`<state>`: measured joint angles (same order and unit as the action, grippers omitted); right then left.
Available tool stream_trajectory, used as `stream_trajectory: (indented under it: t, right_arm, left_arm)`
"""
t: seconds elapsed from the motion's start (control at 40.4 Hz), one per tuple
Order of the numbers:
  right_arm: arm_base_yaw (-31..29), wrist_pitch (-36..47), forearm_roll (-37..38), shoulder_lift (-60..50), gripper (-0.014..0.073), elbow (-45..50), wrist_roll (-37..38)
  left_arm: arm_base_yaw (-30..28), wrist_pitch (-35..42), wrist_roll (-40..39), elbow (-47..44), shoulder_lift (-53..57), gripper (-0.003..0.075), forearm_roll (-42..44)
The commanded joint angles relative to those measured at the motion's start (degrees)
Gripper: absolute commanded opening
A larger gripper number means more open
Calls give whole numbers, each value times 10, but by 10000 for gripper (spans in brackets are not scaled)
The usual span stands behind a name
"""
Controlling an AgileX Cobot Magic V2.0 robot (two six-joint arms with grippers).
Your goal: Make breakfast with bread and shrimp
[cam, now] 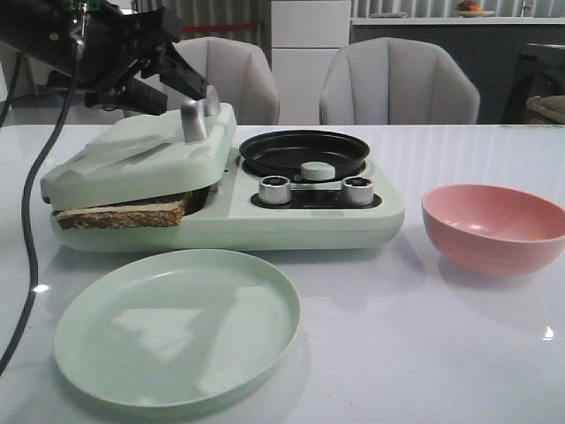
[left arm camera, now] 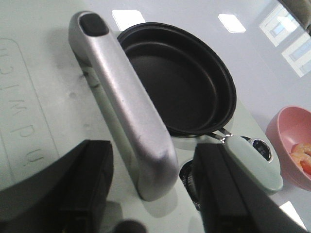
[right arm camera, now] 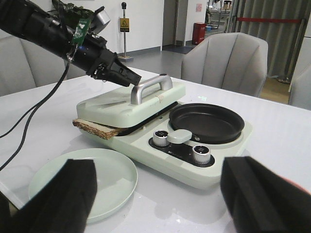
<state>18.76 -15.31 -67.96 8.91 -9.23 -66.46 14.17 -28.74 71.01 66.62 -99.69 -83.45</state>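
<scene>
While the press lid sits nearly shut over the bread, status near to far:

plate: empty pale-green plate (cam: 177, 327) nearest the robot, in front of the breakfast maker (cam: 353, 225).
bowl: pink bowl (cam: 494, 228) to the right, well apart from the maker; shrimp (left arm camera: 303, 154) lies inside it, seen only at the edge of the left wrist view, so its heading and long axis can't be read.
bread: toasted bread slice (cam: 124, 214) lies flat between the plates of the press, one browned edge sticking out of the gap toward the robot. Square, so no real long axis. A second slice can't be confirmed.
lid: press lid (cam: 141, 159) tilted slightly, front edge propped on the bread.
pan: black frying pan (cam: 305, 152) on the right half, empty; two knobs (cam: 275, 190) in front of it.
left gripper: left gripper (left arm camera: 148, 194) straddles the silver lid handle (left arm camera: 126, 107), fingers spread either side, no contact visible, holds nothing.
right gripper: right gripper (right arm camera: 155, 194) wide open, empty, hanging back on the near side.
step: my read is lid handling on the press, toasting stage.
next: likely close on the handle and swing the lid about its hinge; grip needs to be square or the handle slips.
</scene>
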Motion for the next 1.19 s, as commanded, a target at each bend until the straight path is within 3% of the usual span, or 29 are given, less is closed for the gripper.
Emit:
stream_trajectory:
  t: [0.0, 0.272, 0.544, 0.742, 0.916, 1.163]
  right_arm:
    - [-4, 23, -9, 4, 626, -15, -5]
    - [-4, 23, -9, 4, 626, -15, -5]
    - [-4, 23, -9, 4, 626, -15, -5]
    - [-4, 23, -9, 4, 626, -15, -5]
    - [-4, 23, -9, 4, 626, -15, -5]
    - [-4, 23, -9, 4, 626, -15, -5]
  left_arm:
    - [4, -19, 1, 17, 28, 441, -20]
    - [4, -34, -12, 17, 47, 440, 35]
    - [4, -14, -108, 17, 117, 433, 205]
    - [4, -32, -203, 17, 206, 333, 358]
    - [4, -71, -271, 9, 287, 309, 440]
    - [4, -80, -301, -50, 401, 125, 495]
